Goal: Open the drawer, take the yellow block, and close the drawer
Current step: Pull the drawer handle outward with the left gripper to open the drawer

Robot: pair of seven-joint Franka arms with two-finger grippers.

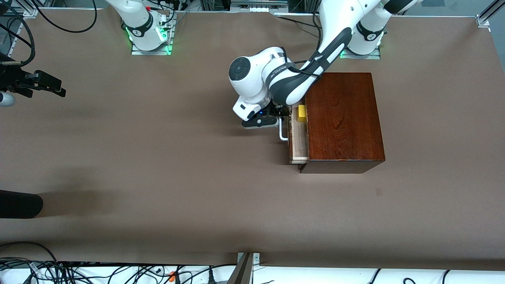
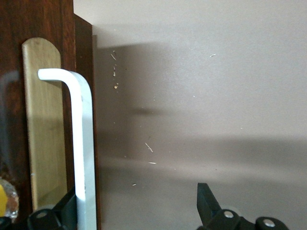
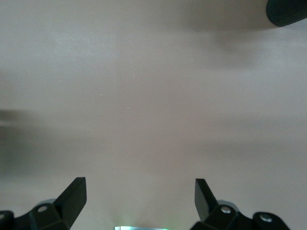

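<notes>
The dark mahogany box (image 1: 343,118) stands toward the left arm's end of the table. Its drawer (image 1: 298,139) is pulled out a little, showing the pale tray. The yellow block (image 1: 302,113) lies in the tray, close against the box. My left gripper (image 1: 278,118) (image 2: 136,203) is open at the white handle (image 1: 282,133) (image 2: 81,143). One of its fingers (image 2: 67,208) sits between the bar and the drawer front (image 2: 45,120), the other (image 2: 205,201) well off to the side. My right gripper (image 1: 57,90) (image 3: 140,196) waits open over bare table at the right arm's end.
A black rounded object (image 1: 19,204) (image 3: 288,12) pokes in at the table edge at the right arm's end, nearer the front camera. Cables (image 1: 98,272) run along the table's front edge. Brown tabletop (image 1: 177,157) lies between the box and the right gripper.
</notes>
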